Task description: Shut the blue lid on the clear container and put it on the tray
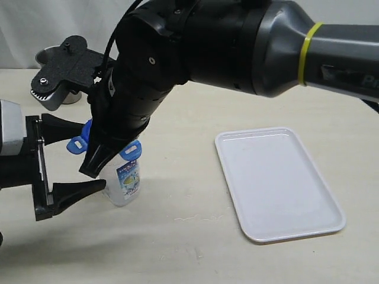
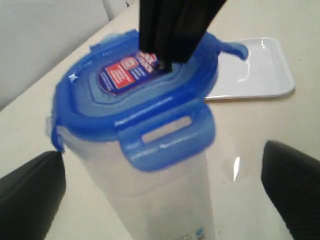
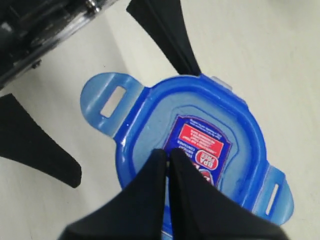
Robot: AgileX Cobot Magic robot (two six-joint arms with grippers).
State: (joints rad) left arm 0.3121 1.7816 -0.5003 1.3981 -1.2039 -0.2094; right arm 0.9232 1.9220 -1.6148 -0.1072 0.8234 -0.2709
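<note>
Robot lab bench, this one was, a test setup through and through. A bare cream tabletop (image 1: 195,248) ran back to a plain white backdrop (image 1: 35,23). One big black robot arm (image 1: 249,41) with a yellow band filled the top of the exterior view, a second arm (image 1: 18,168) came in at the left, and a white tray (image 1: 278,177) lay there like a test prop.

The table (image 1: 195,106) has a plain, pale beige top. The tray (image 1: 278,183) lies flat on it, with nothing in it. The clear container (image 1: 125,184) stands upright on the table, well apart from the tray on its left. A grey metal cup (image 1: 42,58) stands farther left and behind the tray, partly hidden.
</note>
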